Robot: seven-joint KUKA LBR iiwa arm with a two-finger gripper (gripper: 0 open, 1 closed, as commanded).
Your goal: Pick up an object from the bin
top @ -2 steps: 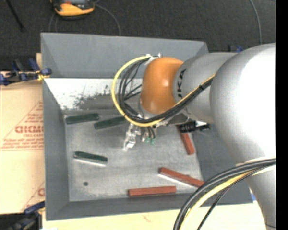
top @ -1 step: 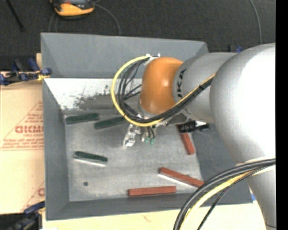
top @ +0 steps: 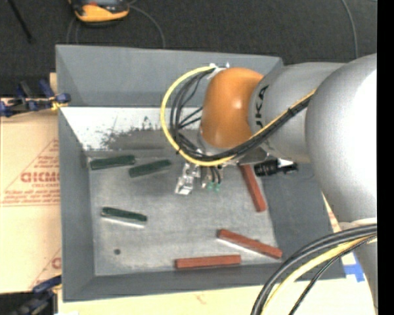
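The arm (top: 315, 117) comes in from the right, its thick silver body bent low over the bin (top: 75, 195). It has an orange cover (top: 230, 110) at the wrist and a loop of black and yellow cables (top: 173, 120) slung round it. The gripper (top: 197, 181) points down over the middle of the bin floor, toward the back; whether it is apart or together I cannot tell.

Nearest on its left lies a dark green stick (top: 150, 168), a little tilted. A second green stick (top: 113, 162) lies just beyond it, and a third green stick (top: 123, 216) lies nearer the front, apart from both. Close on the gripper's right a red-brown stick (top: 253, 188) lies slanted by the arm. Near the front wall are a slanted red-brown stick (top: 248, 243) and a level red-brown stick (top: 207, 262).

All are flat, narrow and straight-edged. The floor is dull grey metal, speckled dark along the back.
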